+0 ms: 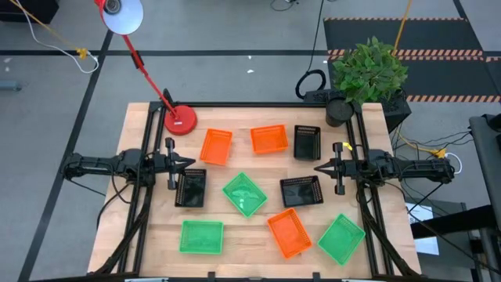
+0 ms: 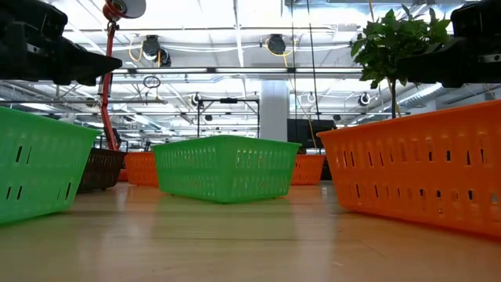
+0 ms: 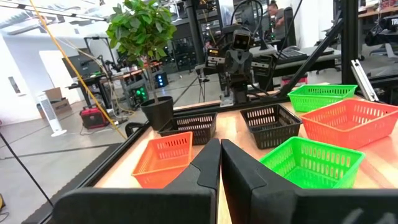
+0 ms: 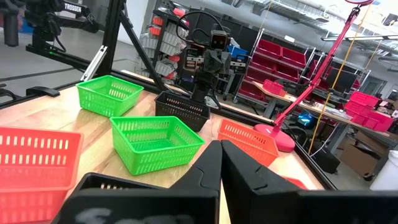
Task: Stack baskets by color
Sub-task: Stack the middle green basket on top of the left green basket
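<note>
Several small mesh baskets stand apart on their bases on the wooden table (image 1: 156, 227), none stacked. Orange baskets (image 1: 217, 146) (image 1: 269, 139) and a black one (image 1: 307, 142) form the far row. A black (image 1: 190, 188), a green (image 1: 245, 193) and a black basket (image 1: 301, 191) sit in the middle. Two green baskets (image 1: 201, 236) (image 1: 341, 239) and an orange one (image 1: 290, 233) lie near the front. My left gripper (image 1: 186, 163) (image 3: 220, 162) hovers shut at the left side, pointing level toward the centre. My right gripper (image 1: 319, 168) (image 4: 220, 165) hovers shut at the right side, facing it.
A red lamp base (image 1: 181, 121) stands at the table's far left, its arm leaning up and away. A potted plant (image 1: 368, 70) in a dark pot (image 1: 338, 112) stands at the far right corner. Black frame rails run along the table's sides.
</note>
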Robot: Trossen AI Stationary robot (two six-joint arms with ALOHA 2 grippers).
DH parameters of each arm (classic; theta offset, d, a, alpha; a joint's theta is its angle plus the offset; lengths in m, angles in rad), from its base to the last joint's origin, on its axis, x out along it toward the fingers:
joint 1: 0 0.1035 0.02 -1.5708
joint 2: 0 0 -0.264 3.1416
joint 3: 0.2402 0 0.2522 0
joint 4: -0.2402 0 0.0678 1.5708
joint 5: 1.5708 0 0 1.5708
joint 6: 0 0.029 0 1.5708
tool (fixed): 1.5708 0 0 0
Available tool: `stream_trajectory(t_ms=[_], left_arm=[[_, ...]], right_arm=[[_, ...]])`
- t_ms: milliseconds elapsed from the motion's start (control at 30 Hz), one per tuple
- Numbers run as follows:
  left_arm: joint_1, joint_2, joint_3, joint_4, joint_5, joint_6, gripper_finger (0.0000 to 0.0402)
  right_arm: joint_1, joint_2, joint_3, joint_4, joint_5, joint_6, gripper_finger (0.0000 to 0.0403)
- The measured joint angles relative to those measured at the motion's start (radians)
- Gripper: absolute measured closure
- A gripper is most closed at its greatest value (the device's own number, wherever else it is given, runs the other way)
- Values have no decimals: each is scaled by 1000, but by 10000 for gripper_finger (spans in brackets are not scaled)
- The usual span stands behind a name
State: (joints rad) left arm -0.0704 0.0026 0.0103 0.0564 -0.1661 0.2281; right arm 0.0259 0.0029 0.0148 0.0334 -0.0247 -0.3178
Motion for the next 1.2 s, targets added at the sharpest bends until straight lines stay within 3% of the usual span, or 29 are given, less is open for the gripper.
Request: stream_trajectory(t_ms=[300,667,800,1033,1200], left_arm=[[0,0,0,0,0,-23,385],[0,0,0,-2,0,-338,385],[0,0,0,-6,8,-416,385],[0,4,0,-2,8,-345,385],[0,4,0,-2,8,-326,385]], right_arm=[[0,0,0,3,-3,79,403],[0,22,48,53,25,269,403],[0,87,143,59,26,280,403],[0,271,355,28,27,372,403],[0,415,528,-95,27,409,403]])
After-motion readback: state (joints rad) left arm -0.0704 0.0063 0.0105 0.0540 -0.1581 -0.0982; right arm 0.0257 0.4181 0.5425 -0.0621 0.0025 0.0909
